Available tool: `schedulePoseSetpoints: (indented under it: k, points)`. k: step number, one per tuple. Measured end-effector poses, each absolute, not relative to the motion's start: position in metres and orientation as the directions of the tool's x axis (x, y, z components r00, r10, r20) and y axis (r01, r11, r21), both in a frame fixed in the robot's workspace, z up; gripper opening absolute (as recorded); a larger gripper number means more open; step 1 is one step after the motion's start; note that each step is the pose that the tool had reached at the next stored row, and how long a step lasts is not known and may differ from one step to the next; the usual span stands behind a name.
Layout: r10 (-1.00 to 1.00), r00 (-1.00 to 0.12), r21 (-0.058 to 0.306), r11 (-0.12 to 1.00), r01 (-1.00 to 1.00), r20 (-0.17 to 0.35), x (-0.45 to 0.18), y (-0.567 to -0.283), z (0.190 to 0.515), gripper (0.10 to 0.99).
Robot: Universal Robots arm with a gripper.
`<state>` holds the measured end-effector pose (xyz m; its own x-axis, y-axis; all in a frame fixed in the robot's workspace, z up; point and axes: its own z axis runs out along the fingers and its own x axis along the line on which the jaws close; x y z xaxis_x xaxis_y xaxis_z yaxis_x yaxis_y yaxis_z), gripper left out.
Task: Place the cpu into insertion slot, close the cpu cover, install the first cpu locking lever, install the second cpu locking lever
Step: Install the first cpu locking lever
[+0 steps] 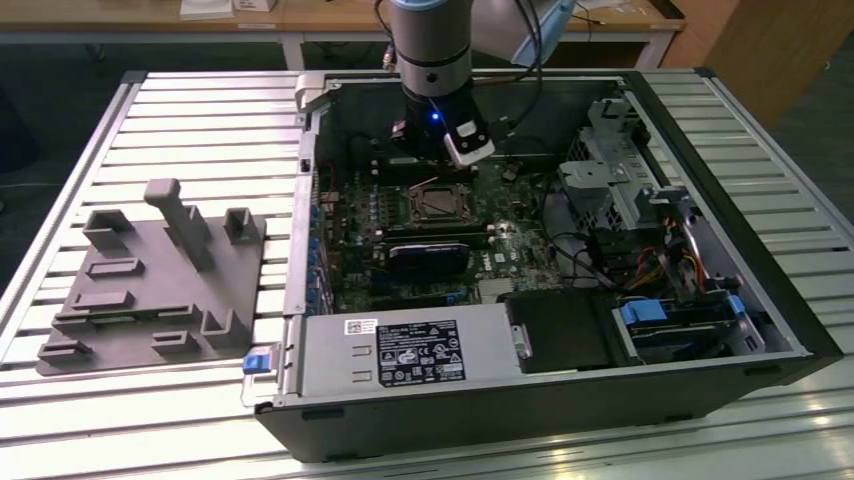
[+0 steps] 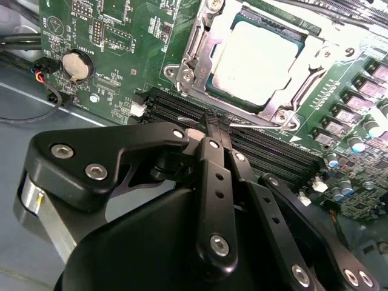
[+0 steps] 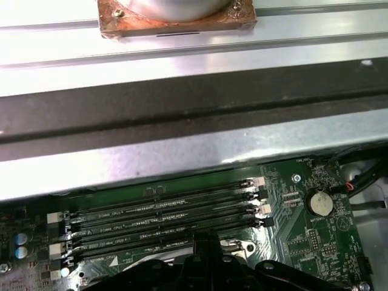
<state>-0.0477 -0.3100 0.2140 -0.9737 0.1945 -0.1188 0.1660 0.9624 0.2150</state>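
The cpu (image 2: 254, 57) lay flat in the slot (image 1: 438, 205). Its pale face showed through the cut-out of the cover (image 2: 193, 53), which looked folded down around the cpu. A thin bright lever (image 2: 260, 126) ran along the cpu's edge that faced the memory slots (image 2: 176, 109), between the two. Whether it was latched could not be told.

The gripper (image 2: 215, 128) stood just beside the cpu, over those memory slots, with its fingers drawn together and no gap showing between the tips. The tips sat at the lever's end, touching it or nearly so. Whether they pinched it or only pressed on it was unclear. In the exterior view the arm (image 1: 434, 60) came down into the case (image 1: 747, 300) close by the cpu.

The cpu would likely handle as light, stiff and fragile, a thing to hold by its edges only. With the cpu seated, the work seemed to be on the lever. It was probably a slim, springy steel rod, slick enough to slide off smooth fingertips, and best taken at its free end, farthest from the hinge. The cover looked like thin sheet metal that would bend if forced.
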Motion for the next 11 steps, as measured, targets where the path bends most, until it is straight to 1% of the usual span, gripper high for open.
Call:
schedulePoseSetpoints:
  k: [11]
  points:
    - [0.214, -0.968, 0.212, 0.96, 0.184, -0.128, -0.0485, -0.3038, 0.2123, 0.106]
